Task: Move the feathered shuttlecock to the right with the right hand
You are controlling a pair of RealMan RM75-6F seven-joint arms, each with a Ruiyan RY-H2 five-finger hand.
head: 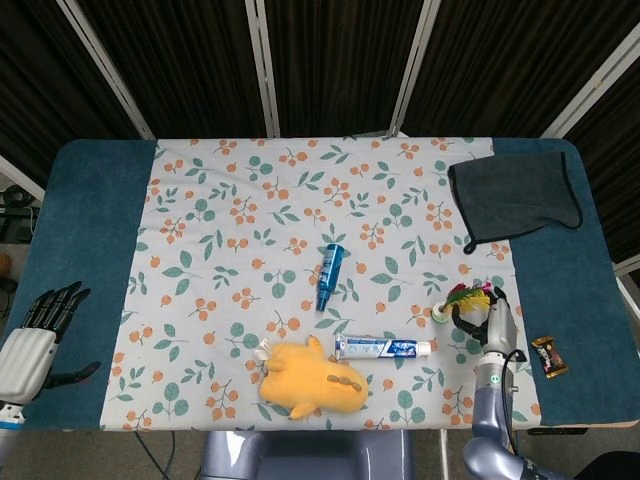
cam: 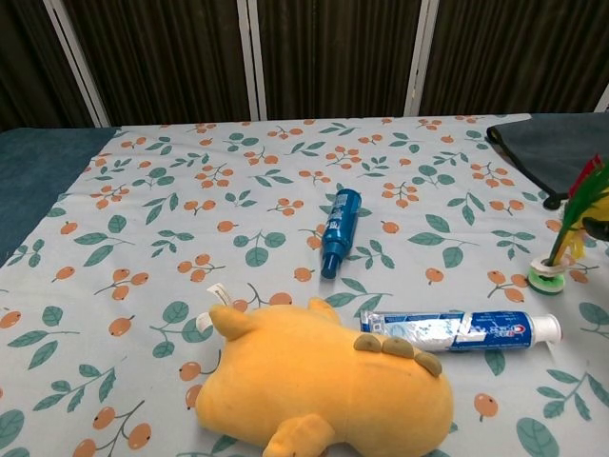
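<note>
The feathered shuttlecock (head: 460, 299) has green, yellow and red feathers and a pale green round base. It stands tilted near the right edge of the floral cloth, and in the chest view its base (cam: 547, 279) sits on or just above the cloth. My right hand (head: 488, 316) grips its feathers from the right side. In the chest view only a dark bit of that hand (cam: 600, 227) shows at the frame's edge. My left hand (head: 42, 330) hovers above the table's front left, fingers spread, holding nothing.
A toothpaste tube (head: 384, 347) lies just left of the shuttlecock, with a yellow plush toy (head: 312, 378) on the near side of it. A blue tube (head: 329, 276) lies mid-cloth. A dark grey cloth (head: 515, 198) is at the back right. A small brown wrapper (head: 548, 356) lies right of my hand.
</note>
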